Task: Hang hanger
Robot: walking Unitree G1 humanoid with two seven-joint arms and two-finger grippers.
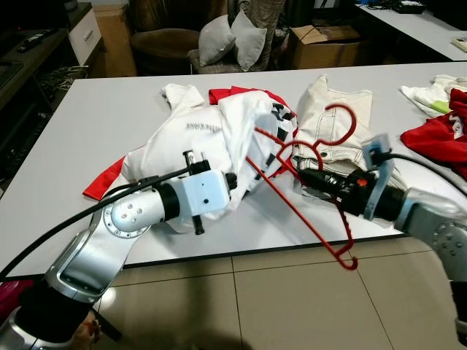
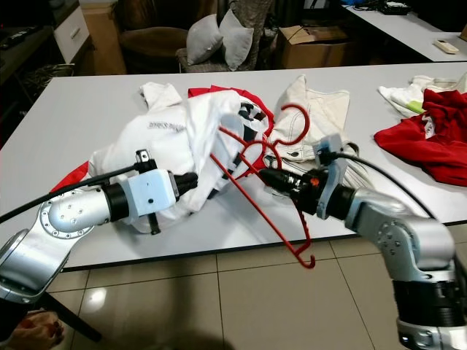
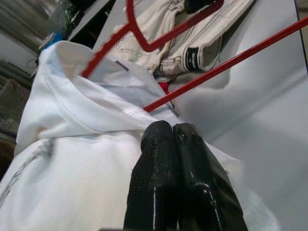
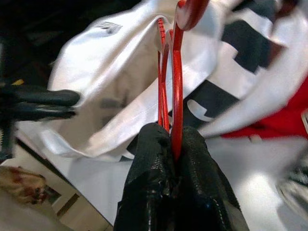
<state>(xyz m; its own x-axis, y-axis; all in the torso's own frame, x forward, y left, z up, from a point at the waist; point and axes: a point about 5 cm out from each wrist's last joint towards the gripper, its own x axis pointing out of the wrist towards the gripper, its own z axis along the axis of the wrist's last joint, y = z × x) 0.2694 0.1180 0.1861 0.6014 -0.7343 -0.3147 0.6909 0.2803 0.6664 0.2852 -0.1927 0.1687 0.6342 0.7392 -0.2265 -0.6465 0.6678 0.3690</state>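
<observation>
A red wire hanger [image 1: 292, 206] is tilted over the table's front edge, its lower end hanging past the edge. My right gripper [image 1: 303, 175] is shut on it near the neck, below the hook; in the right wrist view its fingers [image 4: 144, 159] clamp the red wire. One arm of the hanger reaches into a crumpled white shirt [image 1: 204, 131] with red sleeves and black print, lying mid-table. My left gripper [image 1: 237, 179] is at the shirt's near edge. Its fingers [image 3: 159, 144] are shut with the white fabric [image 3: 72, 110] bunched around the tips.
A cream garment [image 1: 350, 98] lies behind the hanger's hook. More red and white clothes [image 1: 438, 138] are at the right end of the grey table [image 1: 109, 102]. Beyond the table stand an armchair with cushions [image 1: 219, 40] and a cardboard box [image 1: 328, 44]. Tiled floor lies below.
</observation>
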